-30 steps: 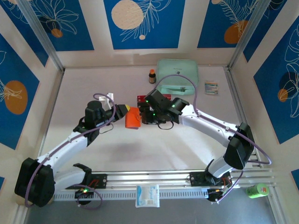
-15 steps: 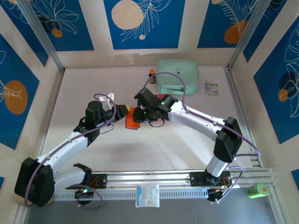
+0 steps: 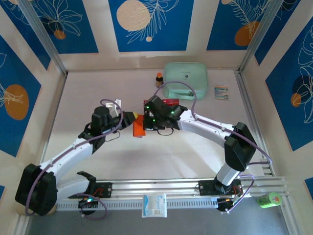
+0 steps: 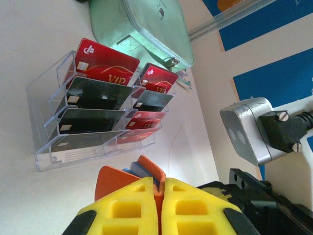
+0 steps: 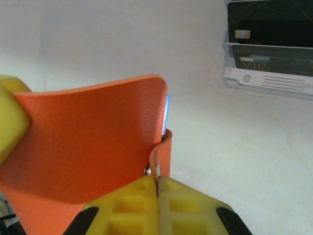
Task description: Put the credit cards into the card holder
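1. White counter (image 3: pixel 195 152): work surface, walled w/ blue patterned panels.
2. Mint-green zip pouch (image 3: pixel 185 78): far edge of counter, behind the tray. Not part of the job.
3. Clear plastic tiered tray (image 4: pixel 43 115): in front of pouch, near the wallet but apart from it. Two columns of slots.
4. L pincer (image 4: pixel 160 185): yellow fingers closed on one edge of the wallet. R pincer (image 5: pixel 157 188): clamped on the flap by the snap button, from the opposite side.
5. Small squarish orange wallet (image 5: pixel 88 147) (the card holder): mid-counter, held between both pincers. Flaps slightly parted, w/ a sliver of pale blue lining in the gap.
6. Thin rectangular credit cards (image 4: pixel 105 61): red and black, approx. eight, all standing in tray slots.

Step in hand (est.): spreading the wallet open. No card looks loaded yet.
Next move (est.): one pincer keeps the wallet and its mouth open. The other lets go, pinches a card by its exposed top edge and lifts it out of its slot.

Not determinable: wallet pockets and interior; the lowest cards in the smaller column (blurred). In the top view the R arm covers most of the tray.
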{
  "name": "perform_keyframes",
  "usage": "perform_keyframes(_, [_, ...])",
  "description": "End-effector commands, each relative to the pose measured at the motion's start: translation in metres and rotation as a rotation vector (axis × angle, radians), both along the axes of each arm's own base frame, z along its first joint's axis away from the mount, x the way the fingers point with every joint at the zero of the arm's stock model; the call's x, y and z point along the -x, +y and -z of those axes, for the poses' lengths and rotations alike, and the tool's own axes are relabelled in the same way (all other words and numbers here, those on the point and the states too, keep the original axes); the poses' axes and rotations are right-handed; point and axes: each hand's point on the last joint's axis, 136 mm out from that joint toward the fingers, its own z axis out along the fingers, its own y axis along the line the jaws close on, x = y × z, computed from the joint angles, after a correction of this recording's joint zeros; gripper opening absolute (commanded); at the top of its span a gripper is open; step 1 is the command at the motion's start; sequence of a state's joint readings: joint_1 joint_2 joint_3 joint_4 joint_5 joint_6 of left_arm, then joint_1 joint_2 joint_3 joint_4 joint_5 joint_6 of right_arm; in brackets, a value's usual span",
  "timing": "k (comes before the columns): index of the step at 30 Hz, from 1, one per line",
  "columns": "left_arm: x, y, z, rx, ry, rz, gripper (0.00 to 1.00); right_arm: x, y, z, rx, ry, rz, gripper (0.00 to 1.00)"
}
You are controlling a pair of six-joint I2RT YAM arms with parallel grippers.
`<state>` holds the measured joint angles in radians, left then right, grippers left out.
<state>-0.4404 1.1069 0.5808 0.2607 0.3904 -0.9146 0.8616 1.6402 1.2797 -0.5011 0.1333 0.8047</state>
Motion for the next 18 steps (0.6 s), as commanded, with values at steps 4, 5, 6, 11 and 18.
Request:
perform_keyframes(4, [-0.005, -0.005, -0.039, 0.079, -0.103, 0.002, 0.00, 0.005, -0.076, 0.057, 0.161, 0.116, 0.157, 0.00])
perform_keyframes(5, [-0.005, -0.005, -0.040, 0.080, -0.105, 0.000, 0.00, 0.006, -0.079, 0.059, 0.158, 0.121, 0.163, 0.00])
perform_keyframes(6, [-0.005, -0.005, -0.040, 0.079, -0.105, -0.001, 0.00, 0.006, -0.081, 0.060, 0.151, 0.123, 0.165, 0.00])
perform_keyframes(11, [-0.006, -0.005, -0.036, 0.078, -0.102, -0.012, 0.00, 0.008, -0.081, 0.053, 0.122, 0.117, 0.152, 0.00])
perform_keyframes(18, [-0.012, -0.005, -0.051, 0.149, -0.124, -0.044, 0.00, 0.018, -0.090, 0.006, -0.060, 0.054, 0.132, 0.30])
